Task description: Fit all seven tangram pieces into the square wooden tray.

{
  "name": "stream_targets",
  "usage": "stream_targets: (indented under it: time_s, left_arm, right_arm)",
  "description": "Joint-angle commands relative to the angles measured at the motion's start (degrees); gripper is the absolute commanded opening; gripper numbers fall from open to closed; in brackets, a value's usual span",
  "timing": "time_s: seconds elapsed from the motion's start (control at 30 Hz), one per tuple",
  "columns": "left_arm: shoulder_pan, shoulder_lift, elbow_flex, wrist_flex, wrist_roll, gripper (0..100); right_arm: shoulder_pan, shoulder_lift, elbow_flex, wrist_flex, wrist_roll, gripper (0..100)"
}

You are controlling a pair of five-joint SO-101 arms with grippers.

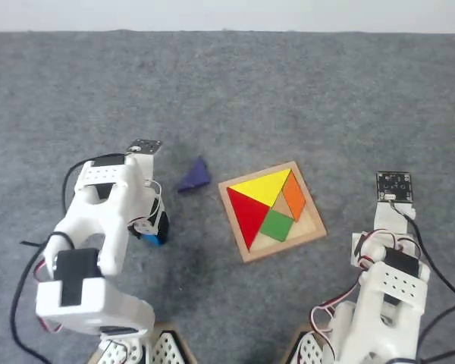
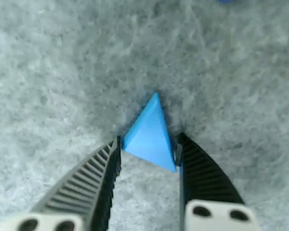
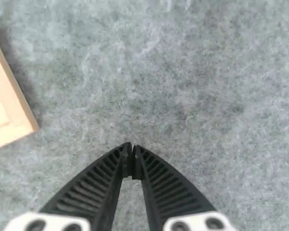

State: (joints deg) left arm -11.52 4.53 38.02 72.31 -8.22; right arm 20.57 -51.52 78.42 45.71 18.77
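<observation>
Blue triangle (image 2: 151,132) gripped by the left gripper (image 2: 148,146), low over grey carpet (image 1: 212,91).
Its jaws stand partly apart, pressing the triangle's two sides. The right gripper (image 3: 130,156) is closed on nothing, near a corner of the wooden tray (image 1: 284,243). Four coloured pieces (image 1: 264,187) sit in the tray. A purple piece (image 1: 195,176) lies between tray and left arm, with open carpet around it.

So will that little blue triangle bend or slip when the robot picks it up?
The blue triangle looks like a stiff block with crisp edges, so it probably won't bend. The left gripper pinches its slanted sides, so it might twist or squirt out. With flat faces, it shouldn't roll on the grey carpet.
</observation>
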Motion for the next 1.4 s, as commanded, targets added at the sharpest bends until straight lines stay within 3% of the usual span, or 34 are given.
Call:
stream_targets:
  time_s: [0.0,0.33,0.73,0.97,1.17,1.37]
  left_arm:
    - [0.0,4.8,-4.1,-1.5,-0.8,18]
    - [0.4,5.5,-6.5,-2.5,-1.0,13]
    - [11.6,-7.0,-7.5,4.0,-1.7,12]
    - [26.5,-12.6,-14.5,9.4,-5.5,12]
    - [41.2,-9.4,-19.2,8.6,-10.9,12]
    - [49.1,-2.5,-19.8,4.7,-11.3,12]
  right_arm:
    - [-0.7,-1.6,-1.8,-0.3,-0.1,0.9]
    - [-0.7,-1.6,-1.8,-0.3,-0.1,0.9]
    - [-0.6,-1.6,-1.8,-0.3,-0.1,0.9]
    - [1.5,-1.6,-2.0,-0.3,-0.3,0.9]
    - [6.8,-1.6,-2.4,-0.8,-0.4,0.9]
    - [10.1,-1.5,-3.9,-0.4,-0.6,0.9]
